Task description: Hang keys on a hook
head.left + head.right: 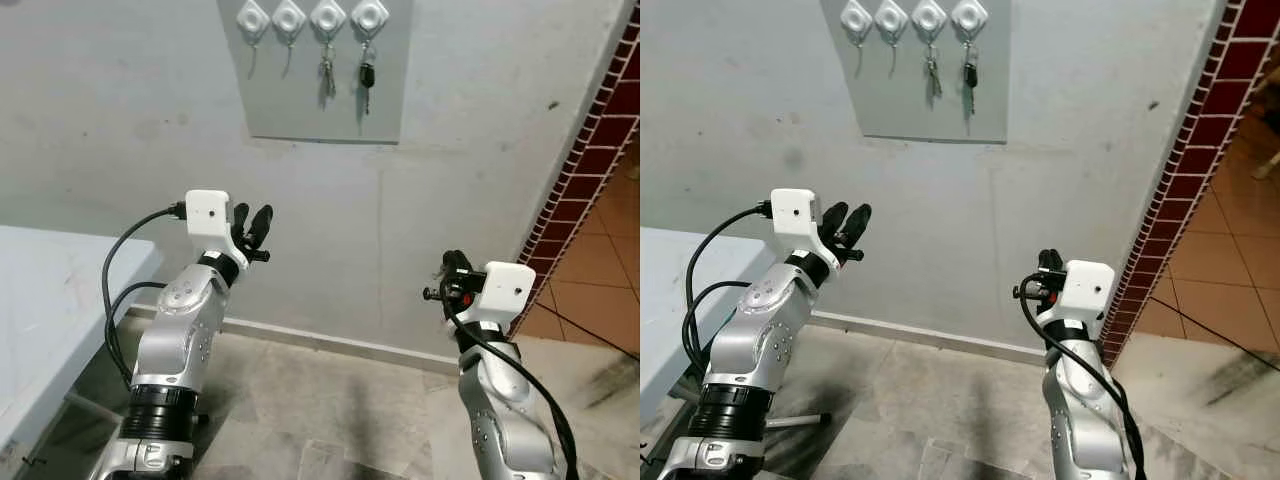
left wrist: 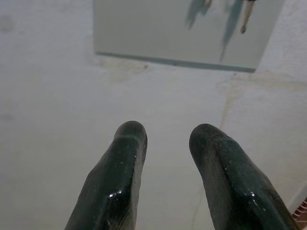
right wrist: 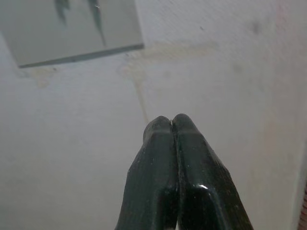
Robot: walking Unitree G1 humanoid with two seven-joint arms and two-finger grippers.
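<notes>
Left jaws (image 1: 256,228) parted, right jaws (image 3: 171,125) pressed shut and empty, keys (image 1: 327,72) hanging on hooks well above both

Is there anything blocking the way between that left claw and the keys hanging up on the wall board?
Nothing visible does. The left gripper, jaws open, is raised toward bare wall below the grey board. The two sets of keys hang from the board's two right-hand hooks, above and to the gripper's right, with open air between.
</notes>
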